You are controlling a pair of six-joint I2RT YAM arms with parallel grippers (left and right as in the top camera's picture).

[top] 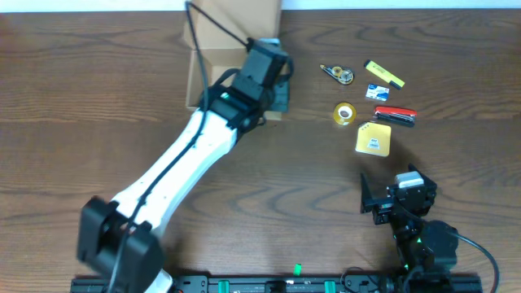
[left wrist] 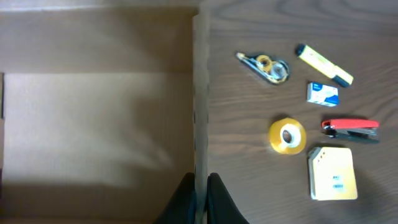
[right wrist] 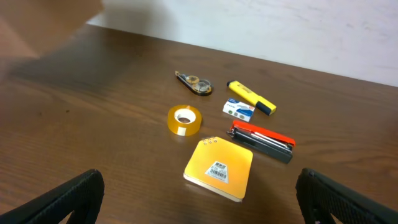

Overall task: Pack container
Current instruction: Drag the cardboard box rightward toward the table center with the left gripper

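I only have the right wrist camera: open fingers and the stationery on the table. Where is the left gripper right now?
Observer: The left gripper is shut on the container, pinching the side wall that faces the tape roll.
Operator: Anything inside the container?
Observer: The left wrist view shows only bare cardboard inside, as far as it reaches.
Operator: And the lid?
Observer: Overhead, the flap lid is open, on the container's far side.
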